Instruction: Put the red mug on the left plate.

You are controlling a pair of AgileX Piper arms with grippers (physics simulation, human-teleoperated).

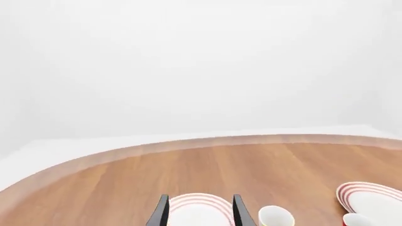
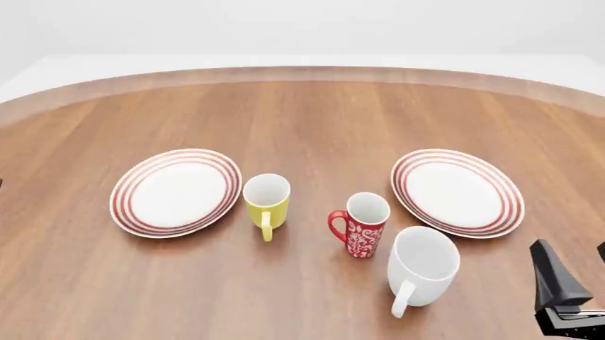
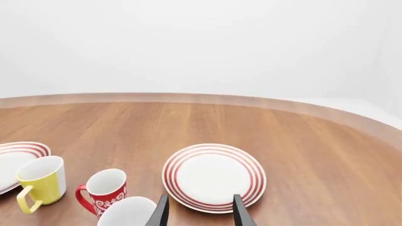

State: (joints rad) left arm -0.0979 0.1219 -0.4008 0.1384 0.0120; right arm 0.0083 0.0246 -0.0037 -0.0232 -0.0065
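The red mug (image 2: 362,225) with its white floral pattern stands upright near the table's middle, handle toward the left. It also shows in the right wrist view as the red mug (image 3: 103,192). The left plate (image 2: 176,191), white with red rings, lies flat at the left with nothing on it. My right gripper (image 2: 570,244) is open at the lower right corner, well right of the mug and holding nothing. My left gripper (image 1: 199,196) is open too, its fingers framing the left plate (image 1: 197,212) from a distance. It is almost out of the front view.
A yellow mug (image 2: 266,202) stands between the left plate and the red mug. A larger white mug (image 2: 423,265) sits just right of and nearer than the red mug. An identical second plate (image 2: 458,191) lies at the right. The table's curved far edge (image 2: 302,73) runs behind.
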